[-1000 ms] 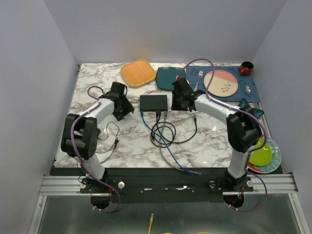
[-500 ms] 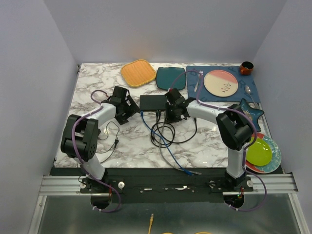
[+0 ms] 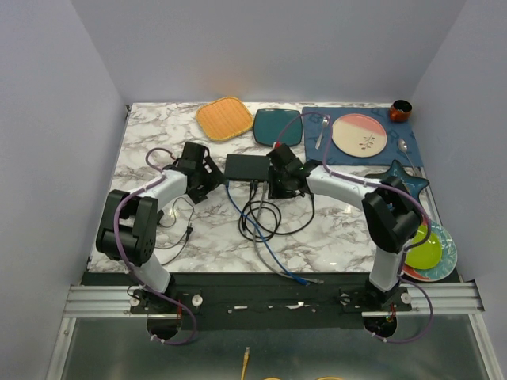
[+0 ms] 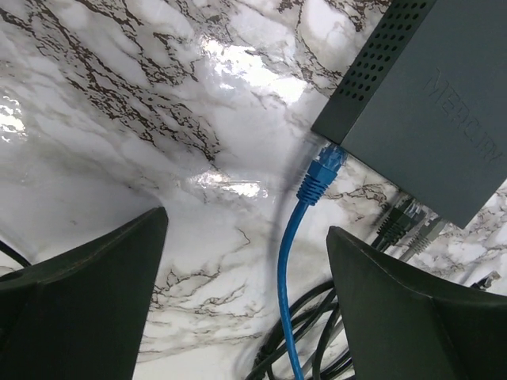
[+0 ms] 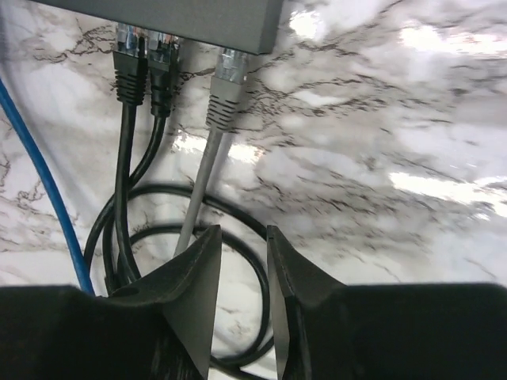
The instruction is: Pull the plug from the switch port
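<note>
The flat black switch (image 3: 246,165) lies mid-table. A blue plug (image 4: 325,162) sits in its left port. Two black plugs (image 5: 131,59) and a grey plug (image 5: 228,87) sit in the ports further right. My left gripper (image 3: 207,178) is just left of the switch's front corner. In the left wrist view the left gripper (image 4: 247,222) is open wide, and the blue cable (image 4: 287,269) runs between its fingers without touching either. My right gripper (image 5: 243,229) hovers in front of the grey plug. Its jaws stand slightly apart, with nothing between them.
Black cable loops (image 3: 261,218) and the blue cable's loose end (image 3: 315,279) lie in front of the switch. An orange mat (image 3: 225,118) and teal square plate (image 3: 278,126) sit behind it. A blue placemat (image 3: 412,131) with a pink plate (image 3: 359,134) lies back right. Green plates (image 3: 424,249) sit at the right edge.
My left gripper opened wide and edged towards the switch's blue plug. My right arm swung left to the switch's front, and its jaws parted slightly.
</note>
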